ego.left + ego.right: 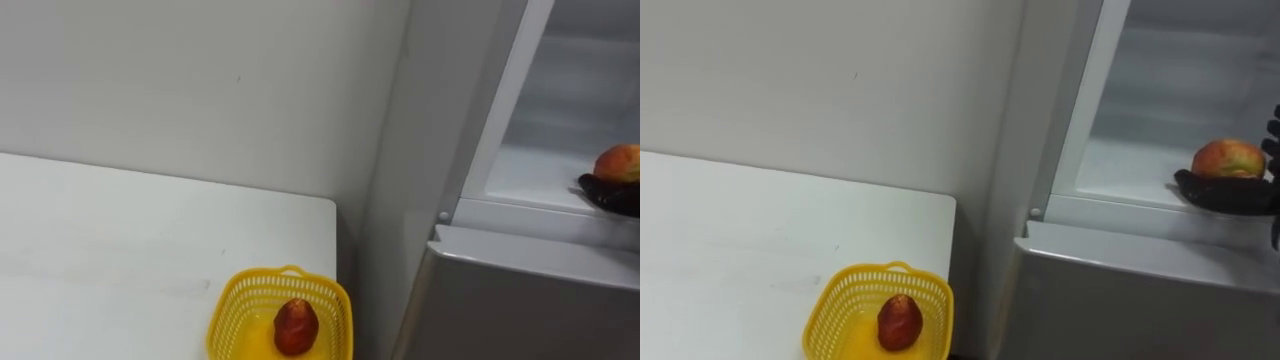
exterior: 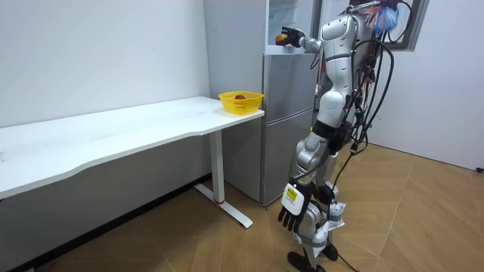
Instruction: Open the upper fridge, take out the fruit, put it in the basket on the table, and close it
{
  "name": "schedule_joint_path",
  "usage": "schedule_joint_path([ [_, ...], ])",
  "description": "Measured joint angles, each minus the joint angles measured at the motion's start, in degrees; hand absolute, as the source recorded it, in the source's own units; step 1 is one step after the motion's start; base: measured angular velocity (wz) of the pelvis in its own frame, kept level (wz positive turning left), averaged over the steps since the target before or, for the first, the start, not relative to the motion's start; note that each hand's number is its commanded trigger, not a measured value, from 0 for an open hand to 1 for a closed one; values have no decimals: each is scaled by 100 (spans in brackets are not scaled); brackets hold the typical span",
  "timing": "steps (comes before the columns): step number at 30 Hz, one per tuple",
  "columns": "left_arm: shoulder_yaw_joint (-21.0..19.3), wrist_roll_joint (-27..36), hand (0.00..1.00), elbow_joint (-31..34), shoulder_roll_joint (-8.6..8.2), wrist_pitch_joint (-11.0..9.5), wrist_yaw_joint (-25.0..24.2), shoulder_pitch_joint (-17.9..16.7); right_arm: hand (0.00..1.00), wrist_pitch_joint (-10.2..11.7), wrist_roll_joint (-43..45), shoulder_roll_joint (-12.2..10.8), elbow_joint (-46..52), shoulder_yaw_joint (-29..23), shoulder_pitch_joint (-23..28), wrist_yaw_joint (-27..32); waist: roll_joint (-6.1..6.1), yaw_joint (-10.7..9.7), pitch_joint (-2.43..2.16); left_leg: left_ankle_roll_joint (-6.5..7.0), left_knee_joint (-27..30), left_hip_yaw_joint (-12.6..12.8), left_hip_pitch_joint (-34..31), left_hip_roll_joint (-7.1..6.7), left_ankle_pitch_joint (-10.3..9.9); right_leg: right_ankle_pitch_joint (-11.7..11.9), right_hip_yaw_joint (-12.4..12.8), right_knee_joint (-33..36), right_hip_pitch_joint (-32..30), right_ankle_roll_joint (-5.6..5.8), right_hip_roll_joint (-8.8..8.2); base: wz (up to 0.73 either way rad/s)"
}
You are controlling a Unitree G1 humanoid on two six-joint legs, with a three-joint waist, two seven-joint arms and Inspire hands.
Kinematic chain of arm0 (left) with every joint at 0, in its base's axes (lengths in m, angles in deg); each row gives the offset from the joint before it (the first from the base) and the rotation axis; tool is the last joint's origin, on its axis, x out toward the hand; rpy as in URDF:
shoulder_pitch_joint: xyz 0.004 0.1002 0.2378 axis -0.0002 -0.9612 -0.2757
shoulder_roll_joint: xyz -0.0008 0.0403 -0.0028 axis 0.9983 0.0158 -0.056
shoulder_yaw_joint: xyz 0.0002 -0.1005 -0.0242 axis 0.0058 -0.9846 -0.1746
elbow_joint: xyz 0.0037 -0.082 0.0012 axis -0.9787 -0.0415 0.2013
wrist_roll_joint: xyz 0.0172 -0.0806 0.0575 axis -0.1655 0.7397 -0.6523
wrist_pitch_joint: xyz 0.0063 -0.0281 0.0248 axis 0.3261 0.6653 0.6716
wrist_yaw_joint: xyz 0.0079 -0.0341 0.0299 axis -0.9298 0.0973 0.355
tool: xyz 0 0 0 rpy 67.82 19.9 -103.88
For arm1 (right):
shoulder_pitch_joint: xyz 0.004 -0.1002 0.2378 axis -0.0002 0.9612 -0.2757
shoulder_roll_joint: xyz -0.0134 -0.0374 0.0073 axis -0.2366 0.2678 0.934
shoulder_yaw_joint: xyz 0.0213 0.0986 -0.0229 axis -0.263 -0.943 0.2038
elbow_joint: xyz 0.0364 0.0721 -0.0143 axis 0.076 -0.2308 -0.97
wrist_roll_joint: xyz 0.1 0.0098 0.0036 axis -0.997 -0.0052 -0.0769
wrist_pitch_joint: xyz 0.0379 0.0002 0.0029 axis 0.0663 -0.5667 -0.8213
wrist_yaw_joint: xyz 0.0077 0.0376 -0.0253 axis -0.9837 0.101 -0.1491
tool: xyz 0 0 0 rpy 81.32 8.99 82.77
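My right hand [image 1: 1225,192] is up at the mouth of the upper fridge compartment [image 1: 1140,170], and my fingers are curled round the orange-red fruit [image 1: 1228,158]. My thumb lies dark beneath it, just over the front lip of the compartment floor. The fruit sits at the open edge, not deep inside. The white frame of the opening stands well apart on my left, and bare shelf floor stretches between it and my hand, so that side is free. Directly under my hand runs the grey top edge of the lower door [image 1: 1120,300], which is closed.

Down to my left, the white table [image 1: 100,250] ends in a square corner just beside the fridge's side wall, with only a narrow dark gap between them. The yellow basket [image 1: 225,310] sits on that corner, close to the table's right edge, and holds a dark red fruit [image 1: 296,327] near its middle. The rest of the tabletop spreads out bare toward the pale wall [image 1: 200,80].

In the room view I stand upright facing the fridge, on wooden floor. My left hand [image 2: 291,217] hangs by my thigh, with its fingers relaxed and holding nothing.
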Motion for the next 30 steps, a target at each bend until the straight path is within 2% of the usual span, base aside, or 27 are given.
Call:
schedule_joint_path([
  [3,0,-4,0,-5,0,2,-1,-2,0,0,-33,0,-119,1,-50,-144,12,2,-31,0,10,-1,8,0,1,0,-16,13,8,0,-3,0],
  [4,0,-4,0,-5,0,2,-4,-2,15,-2,-32,0,-152,1,-70,-181,16,2,-38,1,10,-1,10,0,2,0,-31,17,10,0,-4,0],
  [5,-1,-6,0,-5,0,2,-9,-2,64,-5,-25,0,-210,18,-115,-244,21,4,-42,1,9,-2,15,0,3,0,-35,20,12,0,-5,0],
  [6,-1,-6,0,-5,1,2,-17,-2,75,-5,-27,0,-234,44,-136,-300,23,3,-40,1,9,-2,15,1,4,0,-37,21,12,0,-5,0],
  [7,-1,-7,0,-6,1,5,-24,-2,100,-5,-38,0,-240,46,-136,-342,22,2,-41,1,9,-2,15,1,4,0,-40,21,12,0,-5,0],
  [15,-5,-10,0,-5,23,41,-141,0,100,-5,-71,43,-359,43,-136,-711,-28,-4,-50,-4,13,-1,14,1,7,-3,-50,0,15,-5,-5,0],
  [21,-3,-8,0,-5,53,40,-156,4,100,2,-69,76,-361,75,-160,-1041,-90,1,-27,-4,48,-2,19,0,7,-3,-49,-8,22,-5,-5,0],
  [30,0,-3,0,-3,104,40,-142,6,100,1,-236,77,-365,236,-247,-1130,-88,5,-14,-4,1,18,32,1,7,-3,-63,-14,53,-5,-6,0],
])
